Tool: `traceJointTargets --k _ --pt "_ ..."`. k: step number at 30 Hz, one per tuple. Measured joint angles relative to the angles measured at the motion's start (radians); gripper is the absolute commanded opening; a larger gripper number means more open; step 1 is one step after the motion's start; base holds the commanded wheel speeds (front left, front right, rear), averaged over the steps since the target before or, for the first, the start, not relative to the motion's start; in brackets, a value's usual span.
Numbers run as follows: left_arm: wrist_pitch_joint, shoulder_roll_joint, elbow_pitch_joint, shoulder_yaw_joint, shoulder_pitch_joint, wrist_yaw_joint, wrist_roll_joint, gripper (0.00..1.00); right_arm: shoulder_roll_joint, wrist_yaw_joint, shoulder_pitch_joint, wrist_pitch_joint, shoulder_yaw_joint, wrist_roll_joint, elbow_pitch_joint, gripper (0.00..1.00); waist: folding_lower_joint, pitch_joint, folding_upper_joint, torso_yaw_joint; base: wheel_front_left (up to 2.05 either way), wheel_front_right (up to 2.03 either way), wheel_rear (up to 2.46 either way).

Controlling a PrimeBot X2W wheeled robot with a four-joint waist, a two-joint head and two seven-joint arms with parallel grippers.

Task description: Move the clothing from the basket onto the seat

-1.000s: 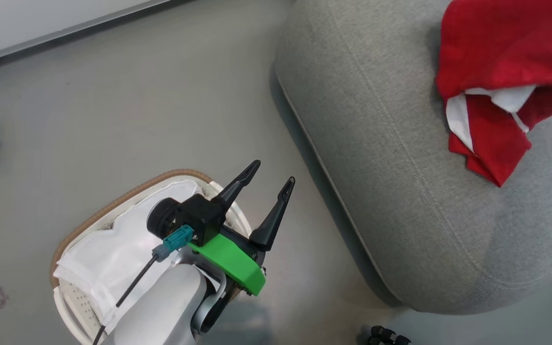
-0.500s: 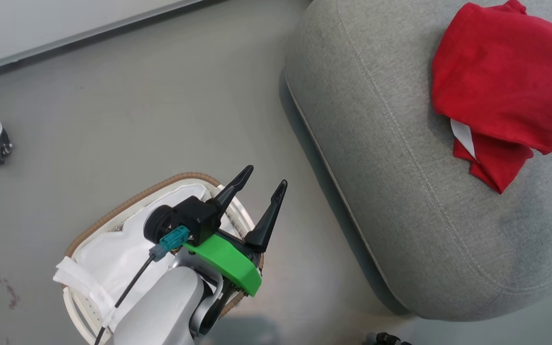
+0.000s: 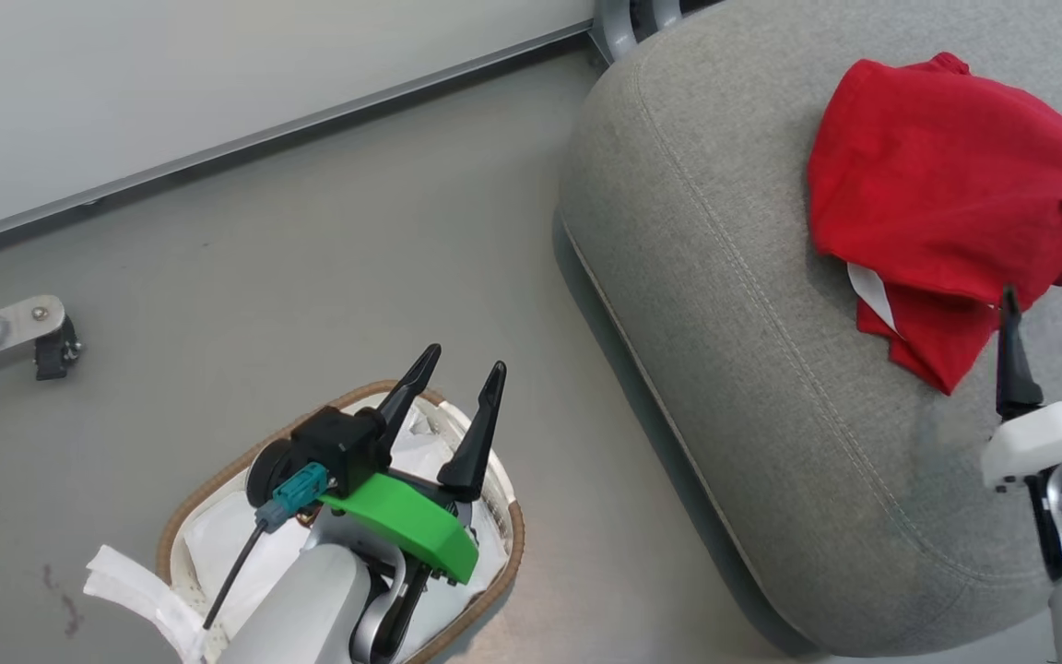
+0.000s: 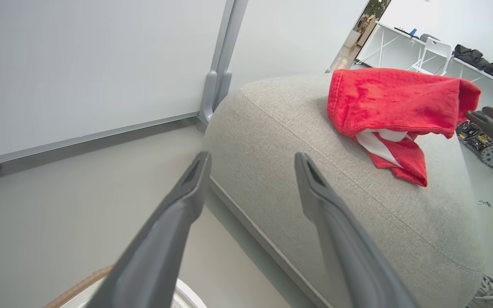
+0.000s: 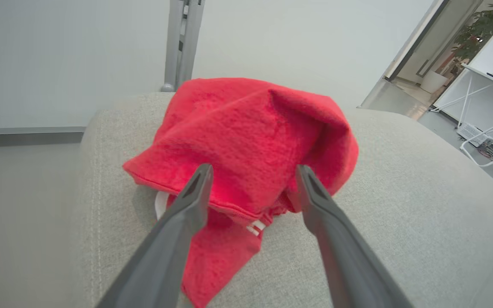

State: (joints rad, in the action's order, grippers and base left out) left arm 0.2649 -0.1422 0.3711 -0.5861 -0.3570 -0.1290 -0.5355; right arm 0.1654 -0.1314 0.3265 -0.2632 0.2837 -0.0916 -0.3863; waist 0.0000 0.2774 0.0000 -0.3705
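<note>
Right claw (image 3: 1051, 295) gapes wide, holding nothing, clothing (image 3: 946, 175) heaped on the seat (image 3: 725, 277) just beyond its tips, so that drop looks finished. Left claw (image 3: 463, 360), open and empty too, hovers above the basket (image 3: 517, 530), placed for a reach inside if anything's left

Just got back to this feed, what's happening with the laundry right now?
A heap of red clothing lies on top of the grey seat. The right pincer is open at the heap's near edge, gripping nothing. The left pincer is open and empty too, hanging above the basket on the floor beside the seat. What shows of the basket's inside is white liner, though the arm hides part of it, so the transfer looks mostly or fully done.
</note>
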Motion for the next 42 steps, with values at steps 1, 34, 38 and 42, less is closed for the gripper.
traceJointTargets --k 1,34,38,42 --pt "0.0 0.002 0.0 0.009 0.006 0.0 0.007 1.0 -0.01 0.0 -0.006 0.0 -0.019 0.005 0.019 1.0 0.0 -0.005 0.0 0.009 0.0 0.0 0.0" --pt "0.0 0.086 -0.024 0.622 0.3 0.005 0.335 1.0 -0.116 0.0 -0.073 0.0 -0.234 0.186 0.041 1.0 0.0 -0.165 0.0 0.339 0.0 0.0 0.0" --pt "0.0 0.089 -0.022 0.651 0.341 0.005 0.345 1.0 -0.116 0.0 -0.111 0.0 -0.236 0.186 0.034 1.0 0.0 -0.198 0.0 0.344 0.0 0.0 0.0" --pt "0.0 0.091 -0.025 0.645 0.372 0.005 0.338 1.0 -0.116 0.0 -0.15 0.0 -0.238 0.187 0.024 1.0 0.0 -0.227 0.0 0.348 0.0 0.0 0.0"
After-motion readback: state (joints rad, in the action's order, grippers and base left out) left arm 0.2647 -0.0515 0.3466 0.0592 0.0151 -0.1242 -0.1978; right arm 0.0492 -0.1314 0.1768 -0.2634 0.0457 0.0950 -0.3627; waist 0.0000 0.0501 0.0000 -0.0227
